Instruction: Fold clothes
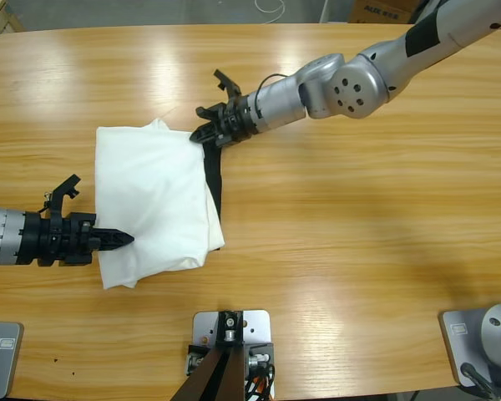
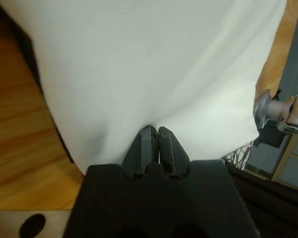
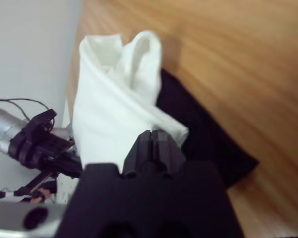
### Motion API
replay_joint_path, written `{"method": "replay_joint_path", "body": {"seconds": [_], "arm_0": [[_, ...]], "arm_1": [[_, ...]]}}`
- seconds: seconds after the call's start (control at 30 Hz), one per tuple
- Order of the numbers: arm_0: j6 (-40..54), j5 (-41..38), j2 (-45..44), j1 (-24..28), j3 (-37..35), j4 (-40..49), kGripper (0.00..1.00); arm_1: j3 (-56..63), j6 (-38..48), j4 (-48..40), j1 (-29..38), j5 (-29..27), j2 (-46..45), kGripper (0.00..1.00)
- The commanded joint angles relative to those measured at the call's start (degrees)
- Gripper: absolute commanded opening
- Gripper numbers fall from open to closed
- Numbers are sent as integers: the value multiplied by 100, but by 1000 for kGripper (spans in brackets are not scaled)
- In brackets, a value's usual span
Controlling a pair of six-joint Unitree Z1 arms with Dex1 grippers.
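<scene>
The clothes, a white T-shirt [image 1: 154, 196], lie folded into a rough rectangle left of the table's middle. My left gripper [image 1: 125, 240] comes in from the left edge at the shirt's lower left side. In the left wrist view its jaws [image 2: 155, 131] are shut, with the white cloth [image 2: 154, 64] puckered at their tips. My right gripper [image 1: 199, 134] reaches down from the upper right and is shut on the shirt's upper right corner. In the right wrist view that corner [image 3: 109, 114] lies nearly flat at the gripper's [image 3: 150, 134] tips.
A black garment [image 1: 215, 180] lies under the shirt and shows as a narrow strip along its right edge, also in the right wrist view [image 3: 203, 139]. Bare wooden table [image 1: 359, 234] spreads to the right and behind. The left gripper [image 3: 44, 144] shows in the right wrist view.
</scene>
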Motion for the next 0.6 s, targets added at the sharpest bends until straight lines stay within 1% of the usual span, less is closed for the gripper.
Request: {"method": "replay_joint_path", "body": {"seconds": [0.03, 0.13, 0.17, 0.23, 0.3, 0.4, 0.43, 0.5, 0.53, 0.57, 0.6], "arm_0": [[-370, -325, -1165, 197, 166, -3, 0], [-785, -320, -2121, 199, -141, 264, 0], [-827, -307, -2309, 219, -322, 478, 0], [-826, -255, -2440, 294, -665, 979, 0], [-824, -114, -2211, 408, -781, 1261, 0], [-688, -77, -1619, 660, -797, 1259, 0], [-592, -72, -1425, 695, -866, 1259, 0], [-121, -91, -1116, 625, -1138, 1322, 0], [275, -19, -1063, 503, -1345, 1503, 73], [663, 81, -1042, 393, -1544, 1698, 546], [1268, 197, -1077, 262, -1693, 1777, 891]], "arm_1": [[16, -420, 206, -455, -293, -528, 0], [14, -576, 662, -490, -368, -1398, 0], [33, -591, 830, -437, -381, -1711, 0], [118, -649, 1226, -130, -381, -2210, 0], [413, -645, 1298, 271, -386, -2384, 0], [1192, -594, 1082, 742, -593, -2477, 0], [1468, -550, 980, 865, -695, -2628, 0], [1889, -413, 968, 1052, -1126, -3097, 0], [2044, -367, 1055, 1124, -1386, -3409, 0], [2111, -355, 1314, 1169, -1634, -3723, 422], [2092, -355, 1741, 1203, -1933, -4033, 957]]}}
